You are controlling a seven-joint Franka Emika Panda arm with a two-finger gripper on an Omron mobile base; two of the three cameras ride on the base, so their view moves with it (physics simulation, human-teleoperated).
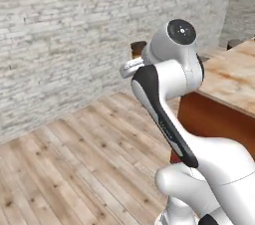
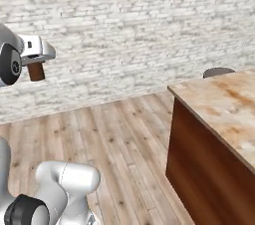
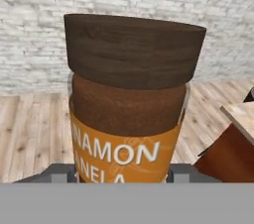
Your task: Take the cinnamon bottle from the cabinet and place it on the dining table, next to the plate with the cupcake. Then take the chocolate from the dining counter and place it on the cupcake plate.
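Carrying step, by the look of it: the slim dark-brown cylindrical cinnamon bottle with its wide dark wooden cap and orange lettered band sits clenched in the end effector, held high in the air over the floor, well apart from any surface. Worth keeping the bottle upright and the grasp firm through the drive, since the cap looks wider than the body and a tilt could let the bottle slide between the fingers. Worth bringing it in above the long wooden tabletop with the mottled light-brown top and reddish-brown side panel, clearing its near edge before lowering, and opening only once the base of the bottle rests flat. No blue plate or cupcake to be seen on the visible stretch of that tabletop, so the exact drop spot cannot be judged yet; probably further along, past the near corner. Around it, pale wooden plank floor running up to a whitewashed brick wall, plenty of free room to the left of the tabletop for the arm to swing. A dark rounded shape behind the far edge of the tabletop, too little showing to name.
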